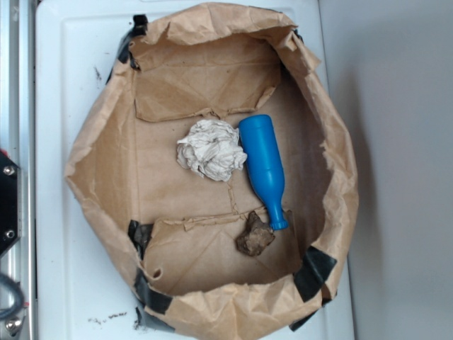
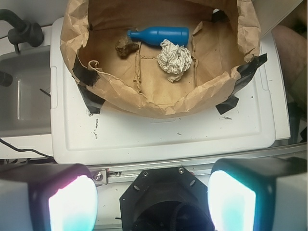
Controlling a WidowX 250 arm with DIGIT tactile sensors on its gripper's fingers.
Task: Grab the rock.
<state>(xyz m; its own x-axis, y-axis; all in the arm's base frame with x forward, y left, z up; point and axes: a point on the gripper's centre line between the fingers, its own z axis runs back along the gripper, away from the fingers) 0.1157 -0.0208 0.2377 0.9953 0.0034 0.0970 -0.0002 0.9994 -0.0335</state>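
A white tabletop (image 1: 64, 106) carries a brown paper bin (image 1: 92, 142) holding 3 things: a blue bottle (image 1: 263, 164), a crumpled paper ball (image 1: 211, 149), and the rock (image 1: 255, 238) touching the bottle's neck. The gripper (image 2: 152, 199) hangs apart, jaws spread wide, empty.

A white plastic lid-like platform (image 1: 71, 85) with a raised rim and a few dark scuffs serves as the work surface, seen from the exterior view. A plain grey floor or wall (image 1: 403, 142) fills the area beside it. From the wrist view, a grey sink basin (image 2: 24, 91) adjoins the platform, with a metal rail (image 2: 144, 168) along its near edge. Lighting is soft and even.
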